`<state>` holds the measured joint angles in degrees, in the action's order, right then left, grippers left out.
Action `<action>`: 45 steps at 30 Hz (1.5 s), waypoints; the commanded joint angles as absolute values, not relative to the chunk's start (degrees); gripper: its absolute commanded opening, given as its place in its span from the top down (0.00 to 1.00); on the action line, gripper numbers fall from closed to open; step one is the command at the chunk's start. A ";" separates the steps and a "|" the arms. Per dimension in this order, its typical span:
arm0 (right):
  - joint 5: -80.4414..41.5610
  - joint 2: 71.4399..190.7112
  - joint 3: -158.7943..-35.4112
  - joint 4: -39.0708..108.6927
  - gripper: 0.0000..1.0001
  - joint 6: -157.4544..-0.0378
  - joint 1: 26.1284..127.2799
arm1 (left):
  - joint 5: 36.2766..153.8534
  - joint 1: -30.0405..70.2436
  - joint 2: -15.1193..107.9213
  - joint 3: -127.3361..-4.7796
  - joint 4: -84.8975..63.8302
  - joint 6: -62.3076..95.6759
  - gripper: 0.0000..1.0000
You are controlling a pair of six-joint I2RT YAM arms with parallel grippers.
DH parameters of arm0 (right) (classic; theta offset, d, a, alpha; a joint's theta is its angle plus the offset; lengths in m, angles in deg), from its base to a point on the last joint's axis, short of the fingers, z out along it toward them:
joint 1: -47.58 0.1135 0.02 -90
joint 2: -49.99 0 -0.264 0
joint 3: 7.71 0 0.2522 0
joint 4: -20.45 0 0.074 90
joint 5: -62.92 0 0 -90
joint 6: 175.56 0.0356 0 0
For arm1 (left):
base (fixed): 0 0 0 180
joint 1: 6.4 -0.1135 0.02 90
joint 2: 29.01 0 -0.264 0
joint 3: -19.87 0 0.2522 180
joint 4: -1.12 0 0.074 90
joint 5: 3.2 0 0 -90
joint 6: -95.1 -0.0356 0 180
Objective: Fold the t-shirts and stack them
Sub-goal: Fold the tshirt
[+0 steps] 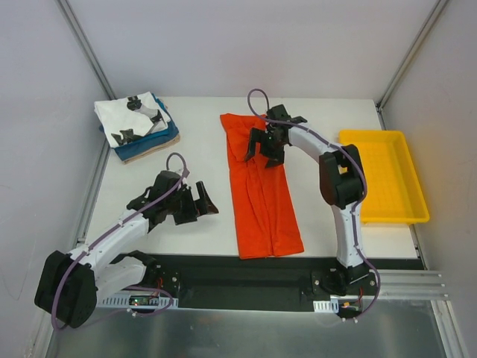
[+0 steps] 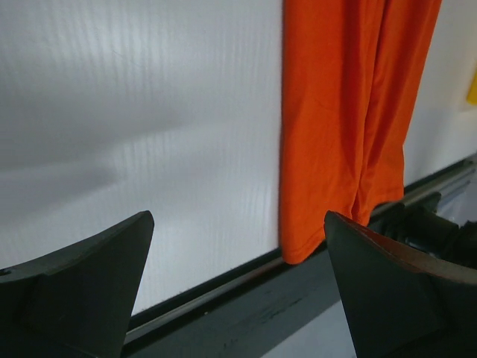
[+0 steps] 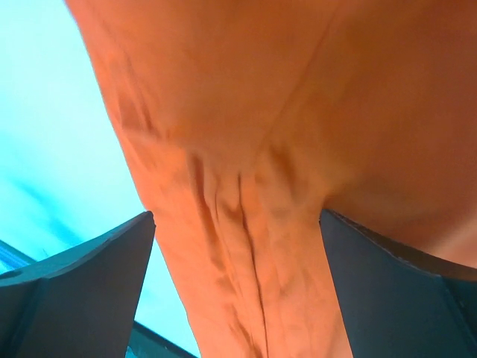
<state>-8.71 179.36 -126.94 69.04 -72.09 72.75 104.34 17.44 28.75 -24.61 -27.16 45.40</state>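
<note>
An orange-red t-shirt lies folded into a long strip down the middle of the table, from the back to the front edge. My right gripper hovers open over its upper part, and the wrinkled cloth fills the view between its fingers. My left gripper is open to the left of the strip, apart from it, with nothing between its fingers. The strip's near end shows ahead of it. At the back left, a white t-shirt with black prints tops a stack on a blue one and a tan one.
A shallow yellow tray stands at the right side of the table, beside the right arm. The table's dark front rail runs just below the strip's near end. Grey walls close in the back and both sides.
</note>
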 commanded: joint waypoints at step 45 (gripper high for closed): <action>-14.70 97.63 -48.19 76.85 0.03 -63.33 73.68 | 111.94 47.74 54.84 -23.16 -3.50 70.32 1.00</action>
